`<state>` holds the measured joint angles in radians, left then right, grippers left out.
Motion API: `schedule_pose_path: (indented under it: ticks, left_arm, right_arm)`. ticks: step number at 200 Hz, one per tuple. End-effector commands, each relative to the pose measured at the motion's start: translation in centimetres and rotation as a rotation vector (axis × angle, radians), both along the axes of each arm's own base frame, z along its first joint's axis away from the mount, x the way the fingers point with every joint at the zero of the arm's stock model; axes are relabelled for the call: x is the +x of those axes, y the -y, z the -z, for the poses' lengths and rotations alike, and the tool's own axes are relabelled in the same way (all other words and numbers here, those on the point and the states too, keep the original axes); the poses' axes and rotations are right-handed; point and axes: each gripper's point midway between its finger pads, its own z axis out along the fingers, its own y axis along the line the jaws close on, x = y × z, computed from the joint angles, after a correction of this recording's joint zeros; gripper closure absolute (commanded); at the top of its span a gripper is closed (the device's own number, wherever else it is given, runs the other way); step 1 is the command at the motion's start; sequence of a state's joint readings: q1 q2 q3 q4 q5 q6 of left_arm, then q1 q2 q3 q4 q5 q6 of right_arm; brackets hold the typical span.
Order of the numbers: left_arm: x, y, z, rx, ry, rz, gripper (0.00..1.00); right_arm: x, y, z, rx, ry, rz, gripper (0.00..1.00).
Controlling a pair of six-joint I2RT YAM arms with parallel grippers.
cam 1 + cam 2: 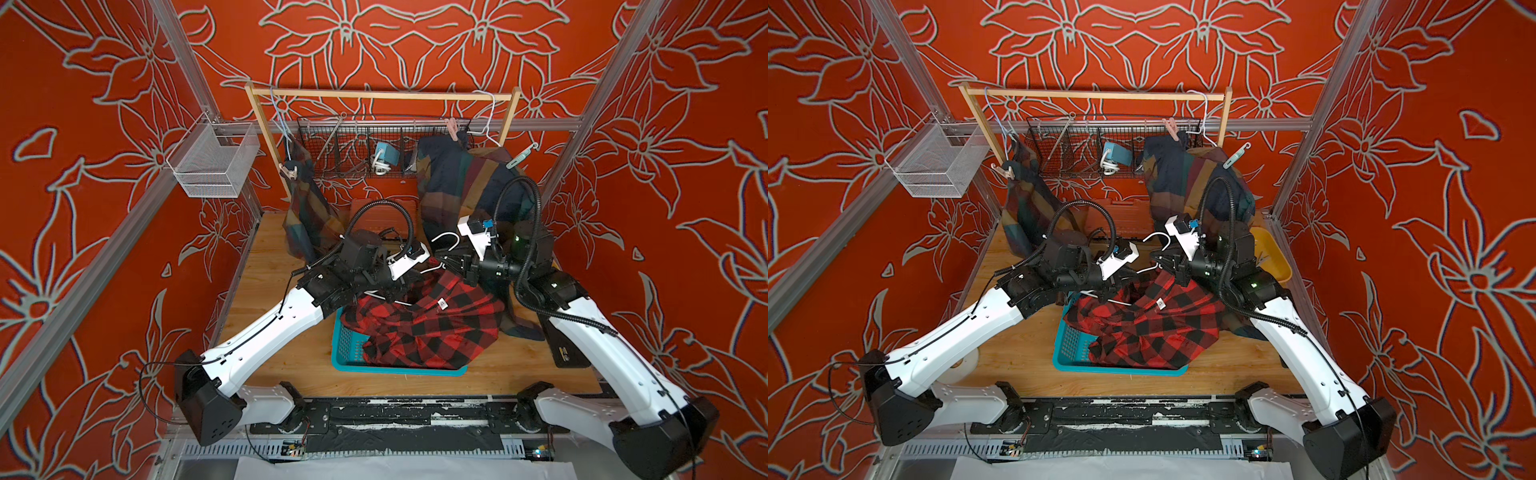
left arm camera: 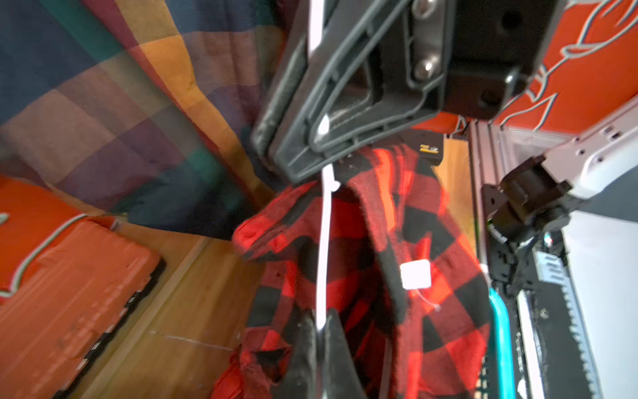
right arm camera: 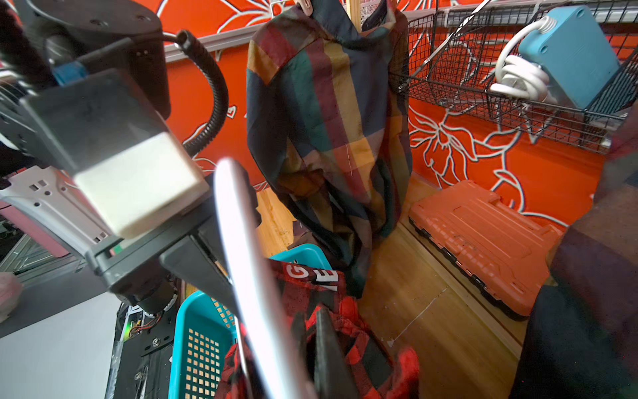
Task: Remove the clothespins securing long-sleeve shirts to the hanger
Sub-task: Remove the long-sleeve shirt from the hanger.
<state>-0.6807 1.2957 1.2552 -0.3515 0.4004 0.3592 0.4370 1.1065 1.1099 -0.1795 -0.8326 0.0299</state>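
Note:
The red-and-black check shirt (image 1: 424, 328) lies heaped over a teal basket, still partly on a white wire hanger (image 1: 446, 240). My left gripper (image 2: 321, 323) is shut on that hanger's wire, and my right gripper (image 3: 312, 321) is shut on the same hanger closer to its hook. Two dark plaid shirts hang from the wooden rail, one at the left (image 1: 307, 208) and one at the right (image 1: 461, 183). A pink clothespin (image 1: 289, 171) grips the left one. Another pink clothespin (image 1: 452, 126) and a mint green clothespin (image 1: 521, 156) sit on the right one.
The teal basket (image 1: 345, 345) stands at the front middle of the wooden floor. A black wire basket (image 1: 332, 141) with a teal box hangs behind the rail (image 1: 374, 96). A white mesh basket (image 1: 212, 160) hangs at the left, an orange case (image 3: 483, 238) lies at the back, and a yellow bin (image 1: 1273, 253) stands at the right.

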Motion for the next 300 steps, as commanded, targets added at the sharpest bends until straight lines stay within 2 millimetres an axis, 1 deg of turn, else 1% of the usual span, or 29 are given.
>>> schedule_pose_path:
  ticks: [1,16,27,42,48,60,81,91,108,126,142,165,182,207,218,220,227,243,268,280,300]
  left_arm:
    - [1.5,-1.4,-0.7,0.013,0.052,-0.085,1.00]
    - [1.5,-1.8,-0.8,0.017,0.068,-0.101,1.00]
    - [1.5,-2.1,-1.1,0.016,0.084,-0.116,1.00]
    - [1.3,-2.6,-1.7,0.017,0.110,-0.126,1.00]
    - [1.2,-2.8,-1.8,0.017,0.118,-0.130,1.00]
    - [1.0,-3.1,-2.1,0.024,0.133,-0.134,1.00]
    - [0.8,-3.7,-2.2,0.043,0.147,-0.143,1.00]
    - [0.8,-3.9,-2.1,0.055,0.148,-0.147,1.00]
    - [0.6,-4.4,-1.9,0.074,0.150,-0.154,1.00]
    - [0.3,-4.9,-2.2,0.077,0.164,-0.165,1.00]
    - [-0.1,-5.4,-2.6,0.073,0.176,-0.172,1.00]
    - [-0.4,-6.1,-2.9,0.082,0.162,-0.195,1.00]
    - [-0.6,-7.0,-3.3,0.071,0.186,-0.228,1.00]
    - [-0.8,-8.4,-4.6,0.034,0.228,-0.299,1.00]
    - [-0.6,-8.6,-4.9,0.016,0.242,-0.323,1.00]
    - [-1.0,-9.0,-5.8,-0.008,0.261,-0.330,1.00]
    - [-1.2,-9.4,-6.7,-0.039,0.280,-0.342,1.00]
    - [-1.6,-9.7,-8.0,-0.102,0.304,-0.349,1.00]
    - [-2.2,-10.0,-9.9,-0.192,0.326,-0.345,1.00]
    - [-2.4,-9.9,-10.3,-0.220,0.327,-0.332,1.00]
    - [-2.7,-9.5,-10.3,-0.230,0.315,-0.308,1.00]
  right_arm:
    - [-1.5,-0.2,-0.9,0.029,0.025,-0.042,1.00]
    - [-1.1,0.0,-0.2,0.020,0.003,-0.009,0.99]
    - [-0.8,0.2,0.5,0.011,-0.009,0.022,0.91]
    - [-0.2,0.9,1.6,-0.001,-0.036,0.088,0.75]
    - [0.1,1.1,2.1,-0.004,-0.046,0.112,0.71]
    - [0.7,1.7,3.1,-0.019,-0.075,0.172,0.65]
    - [1.7,2.4,5.1,-0.065,-0.135,0.246,0.59]
    - [2.1,2.8,5.9,-0.076,-0.159,0.281,0.58]
    - [2.6,3.5,6.9,-0.083,-0.186,0.334,0.56]
    - [3.1,4.7,7.6,-0.078,-0.213,0.400,0.53]
    - [3.7,6.3,8.2,-0.065,-0.256,0.473,0.52]
    - [4.9,10.0,10.1,-0.034,-0.374,0.605,0.50]
    - [4.4,11.6,11.2,-0.034,-0.424,0.651,0.47]
    - [2.5,13.0,12.6,-0.079,-0.455,0.715,0.44]
    - [1.7,13.5,13.2,-0.087,-0.478,0.734,0.42]
    - [1.5,13.5,13.4,-0.089,-0.486,0.737,0.42]
    - [1.0,13.6,14.0,-0.090,-0.509,0.739,0.41]
    - [-0.1,13.7,15.7,-0.102,-0.570,0.742,0.40]
    - [-1.3,14.7,18.7,-0.142,-0.627,0.791,0.39]
    - [-1.6,14.9,19.8,-0.149,-0.650,0.805,0.38]
    - [-1.7,14.9,21.1,-0.151,-0.678,0.814,0.37]
